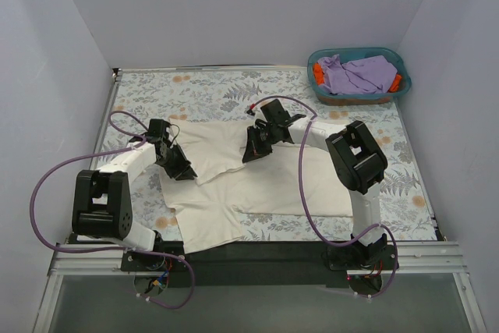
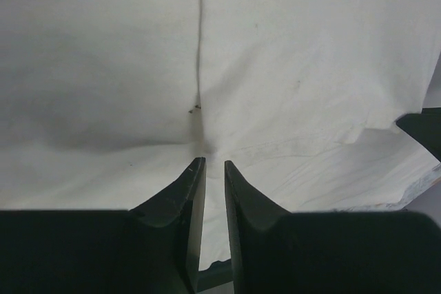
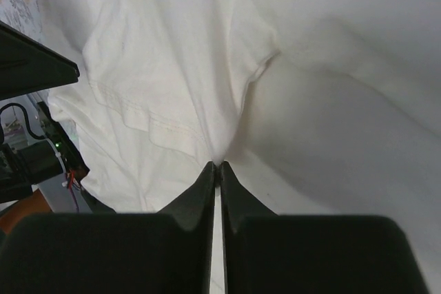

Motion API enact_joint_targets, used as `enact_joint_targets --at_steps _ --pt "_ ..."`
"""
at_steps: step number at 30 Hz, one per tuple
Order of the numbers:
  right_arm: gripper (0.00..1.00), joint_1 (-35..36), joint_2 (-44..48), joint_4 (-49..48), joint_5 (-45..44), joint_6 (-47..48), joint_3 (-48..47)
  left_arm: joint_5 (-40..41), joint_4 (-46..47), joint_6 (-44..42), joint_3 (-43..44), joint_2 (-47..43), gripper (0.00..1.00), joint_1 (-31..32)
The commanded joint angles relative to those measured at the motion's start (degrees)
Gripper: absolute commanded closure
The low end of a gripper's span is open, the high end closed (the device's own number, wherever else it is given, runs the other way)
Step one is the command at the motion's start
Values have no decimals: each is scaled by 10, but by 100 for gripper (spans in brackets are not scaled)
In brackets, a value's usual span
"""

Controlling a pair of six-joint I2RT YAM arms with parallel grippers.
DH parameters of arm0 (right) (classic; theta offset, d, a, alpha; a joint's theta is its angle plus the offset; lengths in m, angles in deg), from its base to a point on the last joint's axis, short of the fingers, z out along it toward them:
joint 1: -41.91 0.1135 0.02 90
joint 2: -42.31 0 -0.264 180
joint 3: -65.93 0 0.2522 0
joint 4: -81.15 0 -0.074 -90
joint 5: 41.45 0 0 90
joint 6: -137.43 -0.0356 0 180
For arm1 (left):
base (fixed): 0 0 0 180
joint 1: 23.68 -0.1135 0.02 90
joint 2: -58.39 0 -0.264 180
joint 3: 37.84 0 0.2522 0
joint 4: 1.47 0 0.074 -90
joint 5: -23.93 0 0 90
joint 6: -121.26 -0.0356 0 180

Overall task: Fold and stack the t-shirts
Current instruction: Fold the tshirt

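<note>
A large cream t-shirt (image 1: 257,189) lies partly folded on the flowered table, one layer turned over its upper left part. My left gripper (image 1: 183,171) sits at the shirt's left edge. In the left wrist view its fingertips (image 2: 213,162) stand a narrow gap apart with the cream t-shirt (image 2: 296,53) puckered between them. My right gripper (image 1: 249,154) is over the shirt's upper middle. In the right wrist view it (image 3: 217,164) is shut on a pinched ridge of the cream t-shirt (image 3: 172,67). A lavender-purple garment (image 1: 359,74) and an orange-red one (image 1: 318,74) lie in the basket.
A teal plastic basket (image 1: 404,68) stands at the table's back right corner. The flowered table top (image 1: 195,87) shows around the shirt. White walls close in the left, back and right sides. Purple cables loop beside both arms.
</note>
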Motion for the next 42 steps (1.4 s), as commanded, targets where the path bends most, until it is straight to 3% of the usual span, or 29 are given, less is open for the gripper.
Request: enact_joint_targets --at_steps 1,3,4,6,12,13,18,22,28,33,42 --pt "90 -1 -5 14 12 17 -24 12 -18 7 15 -18 81 -2" --pt "82 0 1 22 2 29 -29 23 -20 8 20 -23 81 -2" --pt "73 0 8 31 -5 34 -32 40 -20 10 24 -26 81 -2" --pt "63 -3 18 44 -29 45 -35 60 -21 15 41 -28 76 -5" --pt "49 -48 80 82 -112 93 -25 111 9 23 108 -1 43 -33" --pt "49 -74 94 82 -118 96 -19 115 15 25 120 17 42 -36" --pt "50 -175 123 82 -139 104 16 125 50 30 202 88 48 -45" --pt "52 -262 139 82 -166 104 30 133 59 27 261 159 62 -45" --pt "53 -336 126 63 -196 75 37 149 62 23 320 245 70 -45" --pt "53 -375 98 32 -212 53 51 165 66 31 307 269 74 -50" --pt "53 -444 75 13 -218 22 96 163 88 60 184 223 78 -150"
